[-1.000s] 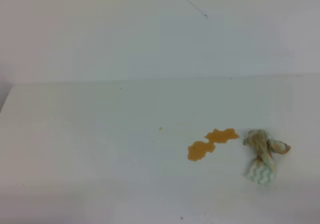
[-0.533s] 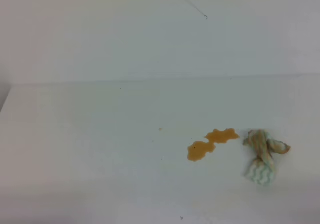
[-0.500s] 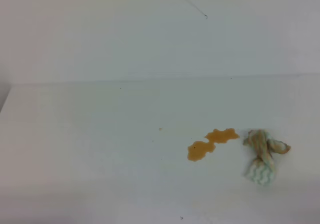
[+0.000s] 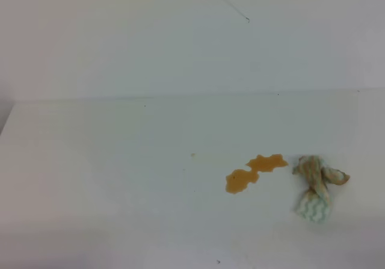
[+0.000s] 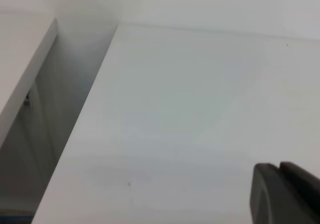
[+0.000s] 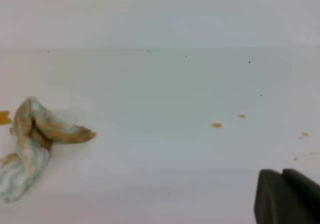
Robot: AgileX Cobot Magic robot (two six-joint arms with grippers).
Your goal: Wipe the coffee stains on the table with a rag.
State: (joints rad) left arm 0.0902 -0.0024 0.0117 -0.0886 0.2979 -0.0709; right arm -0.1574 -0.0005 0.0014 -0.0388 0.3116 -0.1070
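The coffee stains [image 4: 255, 171] are two joined orange-brown blotches on the white table [image 4: 120, 160], right of centre. The rag [image 4: 314, 186] lies bunched just to their right, tan-brown on top and white with pale green stripes below. Neither gripper shows in the exterior high view. In the right wrist view the rag [image 6: 35, 139] lies at the far left, well away from my right gripper [image 6: 282, 173], whose dark fingers meet at the bottom right with nothing between them. A sliver of stain [image 6: 4, 117] shows at that view's left edge. My left gripper [image 5: 280, 166] is shut over bare table.
A tiny yellowish speck [image 4: 193, 155] sits left of the stains. Small brown drops [image 6: 216, 125] dot the table right of the rag. The table's left edge [image 5: 75, 129] drops into a shadowed gap. A white wall with a thin dark scratch [image 4: 231, 7] stands behind.
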